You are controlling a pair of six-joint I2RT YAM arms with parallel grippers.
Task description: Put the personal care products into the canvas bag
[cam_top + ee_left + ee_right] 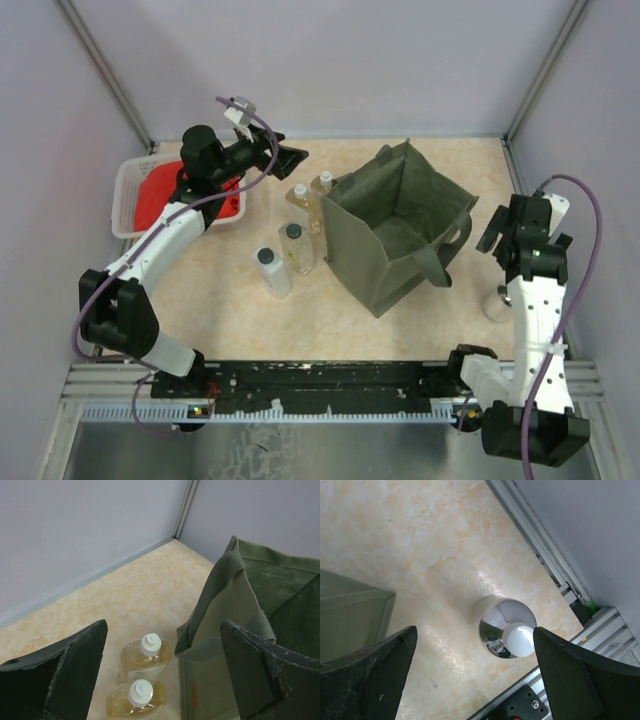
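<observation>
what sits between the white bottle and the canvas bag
The clear bottle with the black cap stands upright there, right beside the white bottle and close to the canvas bag. Only the top view shows this stretch.

No text, brand, number or sign can be read in any of the views. A small brown tag [194, 696] is seen on the outer side of the canvas bag [218, 630], but any marking on it is too small and blurred to be made out.
</observation>
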